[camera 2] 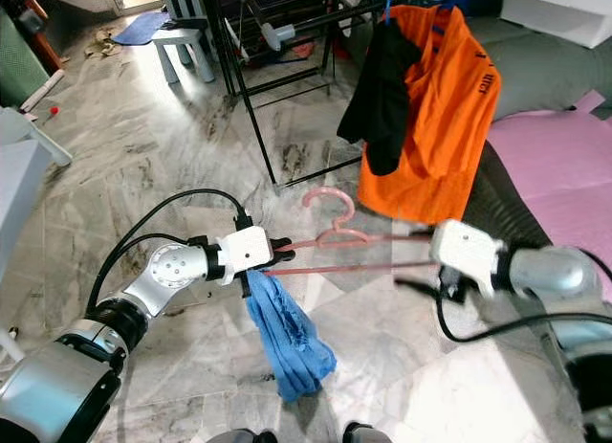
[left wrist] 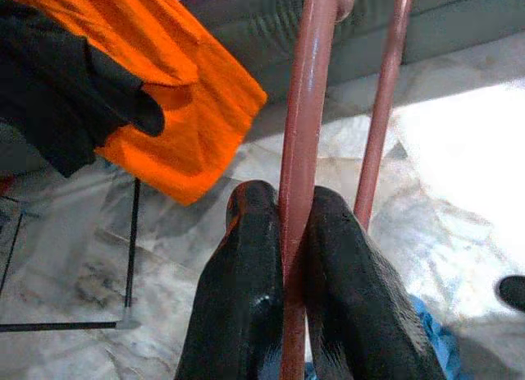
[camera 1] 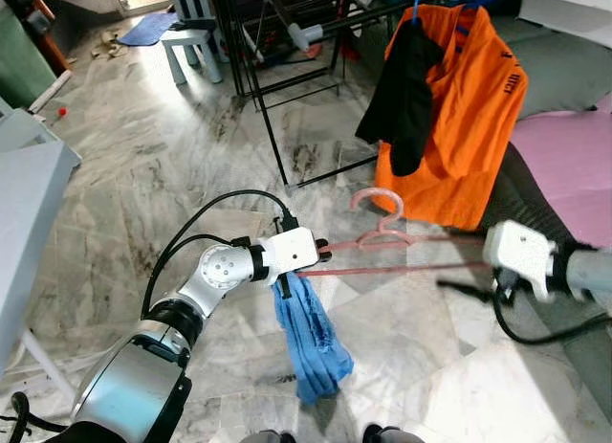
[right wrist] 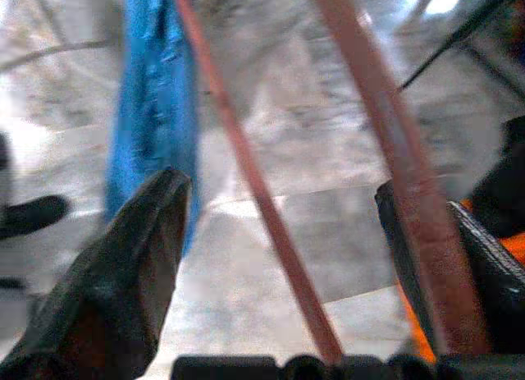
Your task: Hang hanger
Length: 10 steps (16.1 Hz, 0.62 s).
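A pink plastic hanger [camera 1: 402, 268] is held level above the marble floor, its hook [camera 1: 378, 199] pointing away from me. My left gripper [camera 1: 323, 252] is shut on one end of it; in the left wrist view both fingers [left wrist: 246, 265] pinch the hanger's bar [left wrist: 308, 84]. A blue cloth [camera 1: 311, 343] hangs down from that end. My right gripper [right wrist: 279, 191] is open at the other end, and one pink bar passes between its spread fingers [right wrist: 139, 257]. The other bar crosses over a finger.
A black drying rack [camera 1: 256, 79] stands ahead with an orange shirt [camera 1: 469, 127] and a black garment [camera 1: 402, 89] hanging on it. A grey and pink sofa [camera 1: 574, 166] is on the right, a white table [camera 1: 29, 185] on the left and a small stool [camera 1: 191, 41] far back.
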Motion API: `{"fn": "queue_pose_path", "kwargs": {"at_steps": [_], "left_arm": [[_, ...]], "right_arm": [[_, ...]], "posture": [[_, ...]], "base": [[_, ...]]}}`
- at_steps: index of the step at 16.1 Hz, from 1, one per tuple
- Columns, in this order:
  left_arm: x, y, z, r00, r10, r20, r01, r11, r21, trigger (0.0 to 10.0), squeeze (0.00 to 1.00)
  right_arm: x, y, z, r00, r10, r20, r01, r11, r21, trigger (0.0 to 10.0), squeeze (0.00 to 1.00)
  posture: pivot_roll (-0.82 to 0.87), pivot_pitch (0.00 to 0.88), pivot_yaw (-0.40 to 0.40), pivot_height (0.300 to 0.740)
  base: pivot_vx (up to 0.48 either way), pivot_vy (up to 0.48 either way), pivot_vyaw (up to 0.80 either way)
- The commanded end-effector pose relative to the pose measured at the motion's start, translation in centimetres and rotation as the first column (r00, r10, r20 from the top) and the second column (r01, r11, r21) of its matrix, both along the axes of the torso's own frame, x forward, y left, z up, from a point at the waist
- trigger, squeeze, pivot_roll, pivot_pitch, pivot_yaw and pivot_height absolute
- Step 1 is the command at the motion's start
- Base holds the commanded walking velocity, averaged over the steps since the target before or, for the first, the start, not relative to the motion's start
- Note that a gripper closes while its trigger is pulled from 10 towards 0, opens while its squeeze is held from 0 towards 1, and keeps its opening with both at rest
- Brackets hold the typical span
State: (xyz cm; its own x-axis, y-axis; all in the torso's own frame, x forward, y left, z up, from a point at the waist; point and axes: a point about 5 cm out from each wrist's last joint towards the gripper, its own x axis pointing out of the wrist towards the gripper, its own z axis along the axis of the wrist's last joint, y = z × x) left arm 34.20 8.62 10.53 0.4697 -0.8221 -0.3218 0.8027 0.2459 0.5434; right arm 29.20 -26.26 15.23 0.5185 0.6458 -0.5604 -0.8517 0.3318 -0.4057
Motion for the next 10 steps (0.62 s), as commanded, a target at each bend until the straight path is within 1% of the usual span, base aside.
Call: {"fn": "queue_pose_path", "kwargs": {"at_steps": [1, 3, 4, 6, 7, 8, 9, 10], "left_arm": [[0.3, 0.7, 0.3, 0.999, 0.03, 0.023, -0.03, 1.0, -0.006, 0.0, 0.0], [0.3, 0.8, 0.3, 0.999, 0.033, 0.026, -0.032, 0.999, -0.003, 0.0, 0.0], [0.2, 0.7, 0.3, 0.999, 0.025, 0.031, -0.025, 1.0, -0.002, 0.0, 0.0], [0.1, 0.5, 0.2, 0.999, 0.013, 0.037, -0.013, 1.0, 0.002, 0.0, 0.0], [0.0, 0.4, 0.1, 0.999, 0.007, 0.041, -0.007, 1.0, 0.009, 0.0, 0.0], [0.0, 0.4, 0.1, 0.999, 0.004, 0.041, -0.005, 1.0, 0.011, 0.0, 0.0], [-0.1, 0.3, 0.0, 0.999, -0.002, 0.042, 0.001, 1.0, 0.014, 0.0, 0.0], [-0.2, 0.3, -0.1, 0.999, -0.003, 0.042, 0.003, 1.0, 0.014, 0.0, 0.0]], "right_arm": [[-0.3, 0.4, 0.4, 0.998, 0.044, -0.036, -0.044, 0.999, 0.008, 10.0, 1.0], [-0.2, 0.4, 1.0, 0.998, 0.052, -0.038, -0.051, 0.999, 0.008, 10.0, 1.0], [0.4, 0.2, 2.3, 0.999, 0.044, 0.005, -0.044, 0.999, 0.001, 10.0, 1.0], [1.0, 0.0, 3.6, 0.999, 0.042, 0.026, -0.041, 0.999, -0.004, 10.0, 1.0], [1.1, -0.4, 3.9, 0.999, 0.047, 0.019, -0.047, 0.998, -0.03, 10.0, 0.66], [1.3, -0.6, 4.2, 0.998, 0.045, 0.032, -0.043, 0.998, -0.045, 10.0, 0.0], [2.0, -0.7, 4.9, 0.998, 0.023, 0.057, -0.022, 0.999, -0.023, 10.0, 0.0], [2.3, -0.5, 5.2, 0.998, 0.019, 0.061, -0.019, 1.0, -0.005, 10.0, 0.0]], "posture": [[-0.17, 0.112, 0.11, 0.74], [-0.17, 0.112, 0.11, 0.74], [-0.17, 0.112, 0.108, 0.74], [-0.17, 0.112, 0.108, 0.74], [-0.17, 0.114, 0.107, 0.74], [-0.17, 0.114, 0.106, 0.74], [-0.17, 0.113, 0.104, 0.74], [-0.17, 0.111, 0.101, 0.74]], "base": [[0.0, 0.0, 0.0], [0.0, 0.0, 0.0], [0.0, 0.0, 0.0], [0.0, 0.0, 0.0], [0.0, 0.0, 0.0], [0.0, 0.0, 0.0], [0.0, 0.0, 0.0], [0.0, 0.0, 0.0]]}}
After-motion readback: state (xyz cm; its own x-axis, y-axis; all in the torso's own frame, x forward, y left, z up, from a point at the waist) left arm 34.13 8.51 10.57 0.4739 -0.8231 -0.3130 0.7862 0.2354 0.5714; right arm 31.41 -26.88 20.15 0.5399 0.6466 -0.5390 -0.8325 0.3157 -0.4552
